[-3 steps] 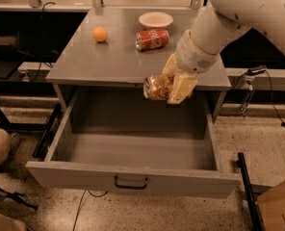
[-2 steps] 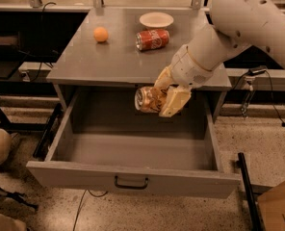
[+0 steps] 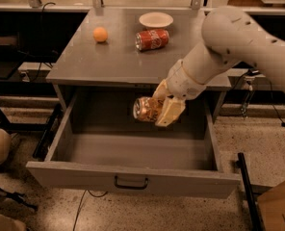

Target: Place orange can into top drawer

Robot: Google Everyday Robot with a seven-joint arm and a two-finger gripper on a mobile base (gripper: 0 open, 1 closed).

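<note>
My jaws are clamped around the orange can [image 3: 145, 109], holding it on its side with a metal end pointing left. Beneath them lies the open top drawer [image 3: 75, 174].

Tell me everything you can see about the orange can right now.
The orange can is a small drink can with a mottled gold-orange label and a shiny metal end facing left. It lies sideways in the air, clamped in the hand, over the open top drawer. Only the hand touches it.

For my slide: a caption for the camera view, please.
Pincer holds the orange can sideways above the open top drawer.
</note>
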